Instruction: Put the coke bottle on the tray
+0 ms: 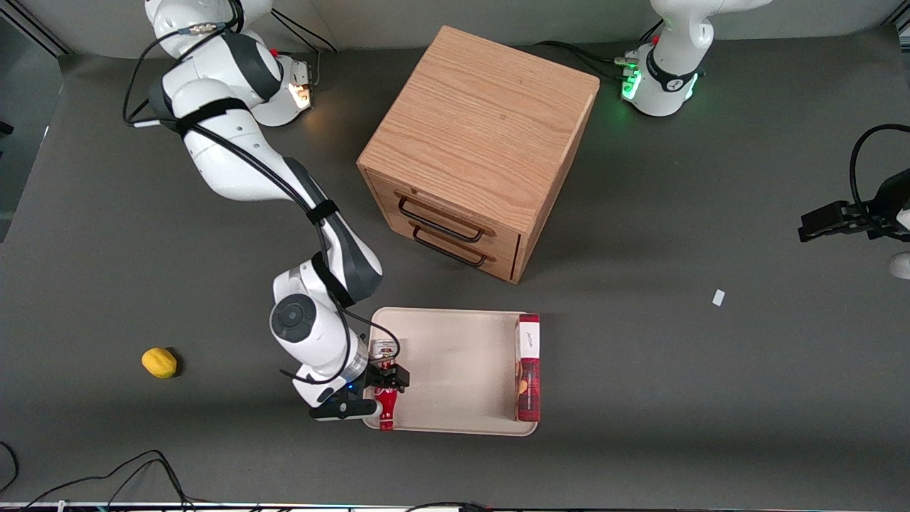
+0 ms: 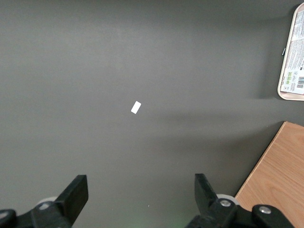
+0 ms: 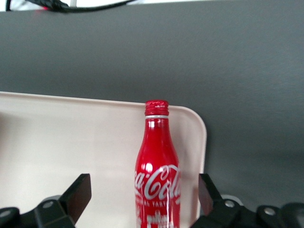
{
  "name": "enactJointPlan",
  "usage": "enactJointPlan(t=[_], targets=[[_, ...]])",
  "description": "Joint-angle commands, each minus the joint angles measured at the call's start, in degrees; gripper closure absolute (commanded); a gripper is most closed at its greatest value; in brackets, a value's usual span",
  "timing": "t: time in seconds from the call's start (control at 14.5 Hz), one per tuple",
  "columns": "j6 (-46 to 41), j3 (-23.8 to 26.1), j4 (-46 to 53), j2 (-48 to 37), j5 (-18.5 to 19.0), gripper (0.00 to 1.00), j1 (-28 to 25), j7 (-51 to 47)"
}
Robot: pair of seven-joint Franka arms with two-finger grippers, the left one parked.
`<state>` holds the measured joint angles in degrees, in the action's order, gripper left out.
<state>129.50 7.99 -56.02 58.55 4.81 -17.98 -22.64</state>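
The coke bottle (image 1: 386, 400), red with white script, lies flat on the cream tray (image 1: 455, 363) along the short rim toward the working arm's end. Its silver base faces away from the front camera and its red cap (image 1: 386, 425) lies at the tray's near corner. My right gripper (image 1: 384, 387) hovers over the bottle's body. In the right wrist view the bottle (image 3: 157, 161) lies on the tray (image 3: 71, 142) between the gripper's (image 3: 144, 187) two black fingers, with a gap on each side. The gripper is open and holds nothing.
A long red box with a white label (image 1: 527, 370) lies on the tray's edge toward the parked arm's end. A wooden two-drawer cabinet (image 1: 476, 149) stands farther from the front camera. A yellow lemon (image 1: 159, 362) and a white scrap (image 1: 719, 297) lie on the grey table.
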Motion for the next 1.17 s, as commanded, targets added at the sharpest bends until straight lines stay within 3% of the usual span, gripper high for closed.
enactJointPlan(t=[0.0, 0.34, 0.62, 0.9, 1.1], targets=[[-7.57, 0.27, -3.20, -7.81, 0.55, 0.00, 1.36, 1.02], [-13.04, 0.01, -20.75, -25.72, -0.67, 0.00, 5.40, 6.01], [-13.30, -6.05, -37.98, -42.77, -7.70, 0.00, 6.20, 8.75], [-13.57, -10.09, -51.44, -56.85, -7.89, 0.00, 6.64, 8.84], [-18.55, -12.12, -54.72, -62.84, -7.89, 0.00, 6.73, 9.02]])
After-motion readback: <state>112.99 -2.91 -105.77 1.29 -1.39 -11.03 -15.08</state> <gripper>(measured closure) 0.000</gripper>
